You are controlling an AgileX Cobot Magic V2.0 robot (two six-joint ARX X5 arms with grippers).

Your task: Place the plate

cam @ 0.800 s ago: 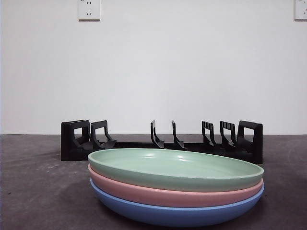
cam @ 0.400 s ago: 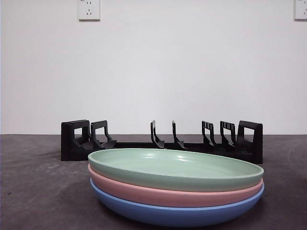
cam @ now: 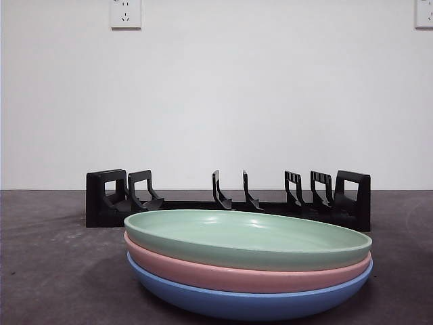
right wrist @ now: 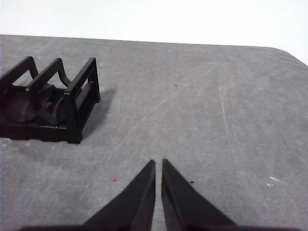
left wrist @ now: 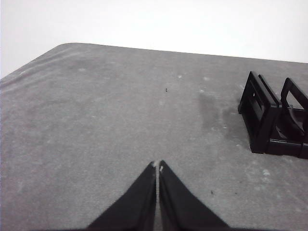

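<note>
The grey surface [cam: 54, 271] carries everything and runs back to a white wall [cam: 216, 101] with two sockets [cam: 126, 13] high up.

Toward the surface's far edge stands a long black plate rack [cam: 230, 200], lying parallel to that edge, with upright dividers along its length and a boxy end frame at each end. All its slots are bare.

In front of the rack, near the surface's front edge, three plates lie stacked flat, one nested in the next. The blue plate [cam: 250, 305] is at the bottom and rests on the surface. The pink plate [cam: 237, 276] sits in it. The green plate [cam: 247, 237] is on top, its hollow facing up. The stack is apart from the rack, and nothing touches it.

Neither arm shows in the front view. The left gripper [left wrist: 157, 166] hovers over bare surface near the corner at one end of the rack; its fingers [left wrist: 139, 202] are pressed together at the tips and hold nothing. One end frame of the rack shows off to the side in the left wrist view, well apart from the fingers.

The right gripper [right wrist: 158, 162] hovers over bare surface beyond the rack's other end. Its fingers [right wrist: 183, 207] are almost together, with only a thin slit between them, and hold nothing.
</note>
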